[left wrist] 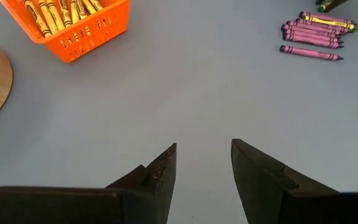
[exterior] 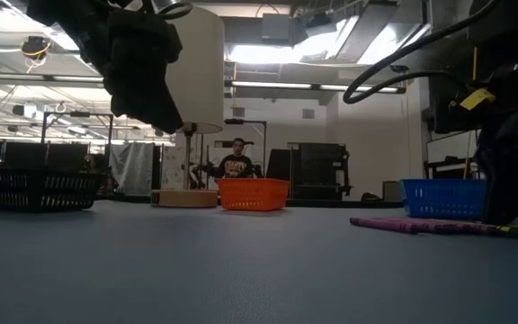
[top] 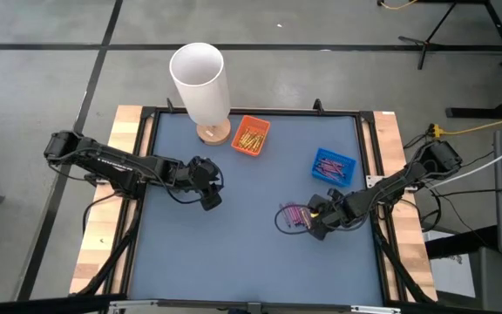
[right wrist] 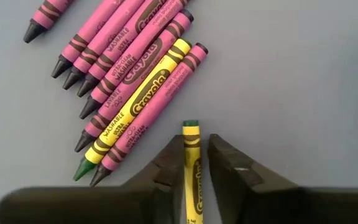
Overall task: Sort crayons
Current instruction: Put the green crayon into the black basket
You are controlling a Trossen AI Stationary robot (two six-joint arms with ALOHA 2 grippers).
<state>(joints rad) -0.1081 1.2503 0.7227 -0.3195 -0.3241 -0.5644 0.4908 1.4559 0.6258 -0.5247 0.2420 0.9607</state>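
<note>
"Crayola" reads on the wrappers of the purple crayons [right wrist: 143,37] and on the yellow crayon [right wrist: 135,102] lying among them. "WASHABLE" plus "ULTRA" stands on the yellow one's wrapper. "WASHABLE" is legible on some purple ones too.

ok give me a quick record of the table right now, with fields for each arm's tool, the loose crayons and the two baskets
right tool: closing around a yellow crayon, beside the loose pile
left tool: open, empty, above bare mat
loose crayons: mostly purple, one yellow among them, lying side by side on the mat
orange basket: holds yellow crayons, next to the white cylinder
blue basket: holds purple crayons
</note>
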